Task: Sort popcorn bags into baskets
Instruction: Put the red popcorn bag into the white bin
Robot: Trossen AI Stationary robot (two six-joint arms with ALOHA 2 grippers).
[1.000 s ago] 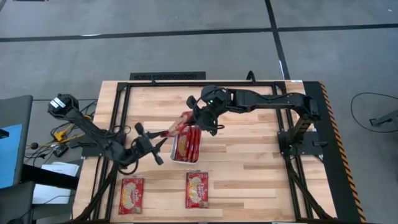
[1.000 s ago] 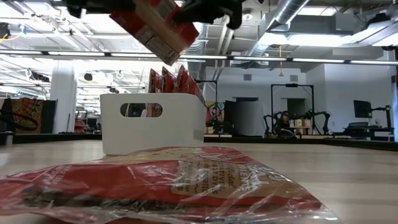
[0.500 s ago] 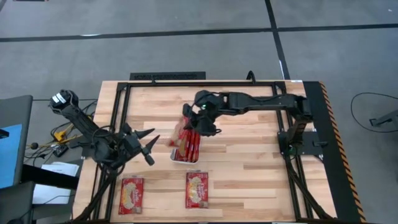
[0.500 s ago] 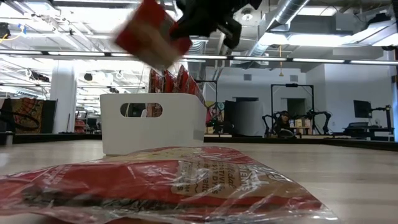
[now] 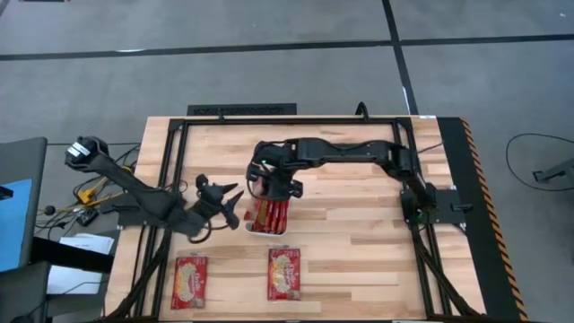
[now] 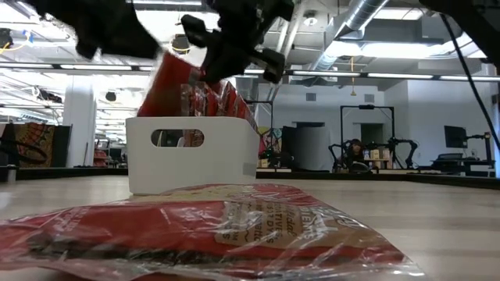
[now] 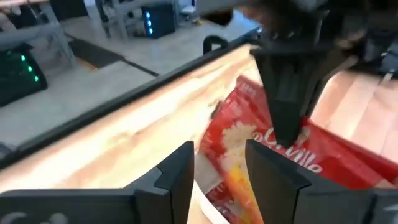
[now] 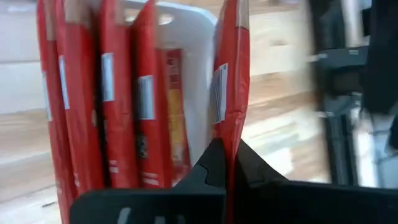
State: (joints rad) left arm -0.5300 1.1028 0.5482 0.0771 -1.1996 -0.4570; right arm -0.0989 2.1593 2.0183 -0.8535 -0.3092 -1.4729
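Note:
The white basket [image 5: 252, 226] [image 6: 191, 162] stands mid-table with several red popcorn bags [image 8: 106, 93] on edge inside it. My right gripper [image 5: 270, 185] [image 8: 225, 163] hovers over the basket's far end, shut on another red bag [image 8: 227, 81] [image 6: 167, 84]. My left gripper [image 5: 230, 199] [image 7: 221, 171] is open just left of the basket, its fingers level and pointing at the held bag [image 7: 245, 146], apart from it. Two more bags [image 5: 189, 279] [image 5: 283, 273] lie flat near the table's near edge; one of them [image 6: 203, 226] fills the low view's foreground. My right gripper pinches the red bag between its two fingers by its upper edge [image 8: 229, 140], coming from above and pointing down. The bag hangs upright below the fingers, next to the basket's wall [image 8: 200, 74]. In the low view its lower end [image 6: 156, 109] drops behind the basket's rim.
A black metal frame [image 5: 242, 109] runs along the table's far edge and down both sides. Bare wood [image 5: 359, 242] lies right of the basket. Beyond the table the low view shows a workshop with a distant seated person [image 6: 358, 150].
My right gripper has moved toward the table's left and near edges and down over the basket, and the bag has swung from slanted to upright, dropping to the rim. My left gripper drew back toward the left edge, then came toward the basket again.

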